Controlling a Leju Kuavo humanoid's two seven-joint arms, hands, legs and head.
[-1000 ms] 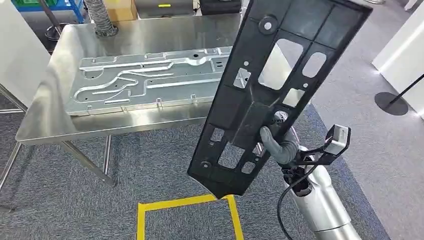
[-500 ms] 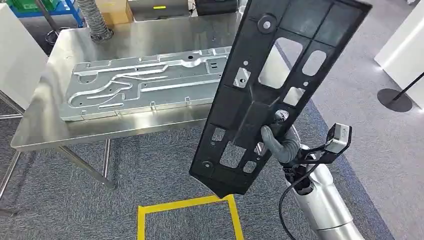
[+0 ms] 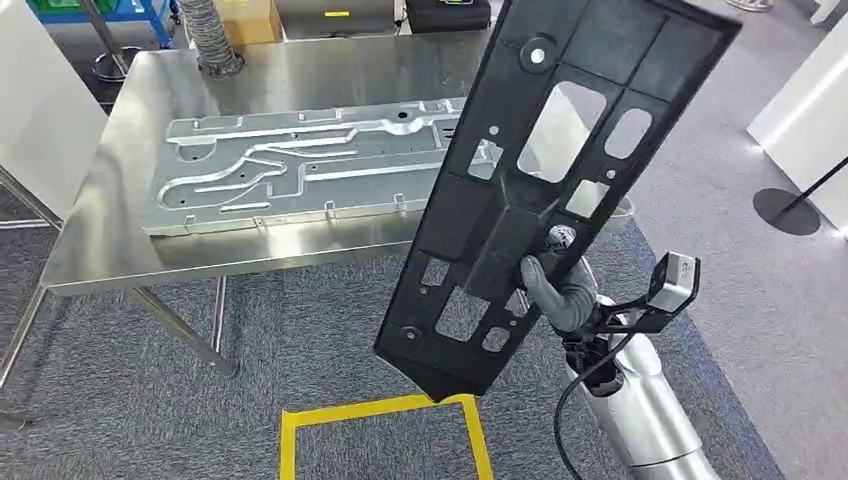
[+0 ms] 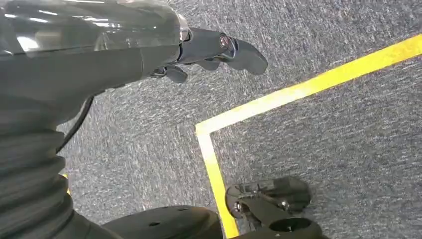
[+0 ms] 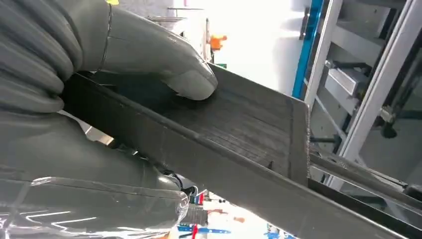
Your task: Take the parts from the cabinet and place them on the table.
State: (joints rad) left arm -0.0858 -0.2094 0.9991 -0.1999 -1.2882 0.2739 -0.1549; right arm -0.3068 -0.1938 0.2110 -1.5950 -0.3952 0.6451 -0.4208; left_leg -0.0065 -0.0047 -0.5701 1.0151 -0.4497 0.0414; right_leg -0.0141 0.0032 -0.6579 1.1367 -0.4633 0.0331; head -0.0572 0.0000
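Black plastic panel (image 3: 540, 190), long and pierced with several cut-outs, is held up in the air by the right hand (image 3: 556, 285), standing steeply tilted in front of the near right corner of the steel table (image 3: 110, 240). Its lower end hangs over the grey carpet (image 3: 150, 390), just above a corner of the yellow floor tape (image 3: 375, 408); its upper end reaches past the top edge of the head view. The right hand grips the panel along its right-hand edge, below the middle. In the right wrist view the thick grey thumb (image 5: 169, 59) presses flat on the panel's ribbed face (image 5: 239, 124), with the rest of the hand wrapped behind the edge.

The panel covers the right end of the table and of the stamped metal plate (image 3: 290, 170) lying flat on it. The plate takes up much of the tabletop, leaving bare strips along the front, left and back. At the table's far left corner stands a ribbed hose (image 3: 208, 35).

Beyond the table are a blue frame (image 3: 120, 15), a cardboard box (image 3: 250, 15) and a dark case (image 3: 445, 12). A white wall panel (image 3: 45, 110) stands at the left. On the right, a round black post base (image 3: 785, 210) sits on the smoother grey floor.

The left hand (image 4: 214, 50) hangs over the carpet near the yellow tape (image 4: 298, 89), holding nothing, its dark fingers lightly bent and apart.
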